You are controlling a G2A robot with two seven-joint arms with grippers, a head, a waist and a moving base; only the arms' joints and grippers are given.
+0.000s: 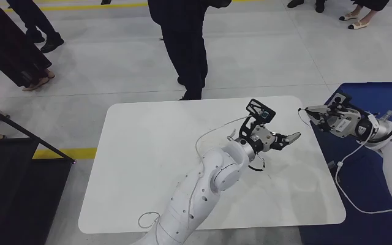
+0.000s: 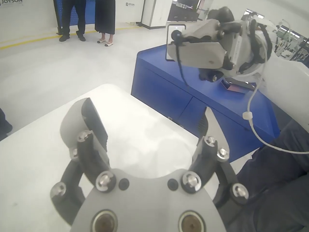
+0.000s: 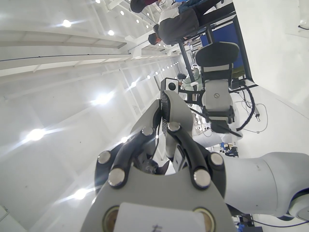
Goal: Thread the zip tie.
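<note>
My right gripper [image 1: 309, 113] hovers just past the table's right edge, shut on a thin black zip tie [image 1: 301, 113]. Seen from the left wrist, the right gripper [image 2: 176, 37] pinches the tie near one end, and the zip tie [image 2: 180, 67] hangs down loose from it. In the right wrist view the zip tie [image 3: 157, 131] runs between the closed fingers of that gripper [image 3: 162, 102]. My left gripper [image 1: 283, 139] is over the table's right part, a short way from the right one. It stands open [image 2: 147, 114] with nothing between its fingers.
The white table [image 1: 153, 171] lies under the left arm, with a thin white cable [image 1: 211, 131] along it. A blue cabinet [image 2: 169, 92] stands right of the table, below the right arm. A person [image 1: 184, 49] stands at the far edge.
</note>
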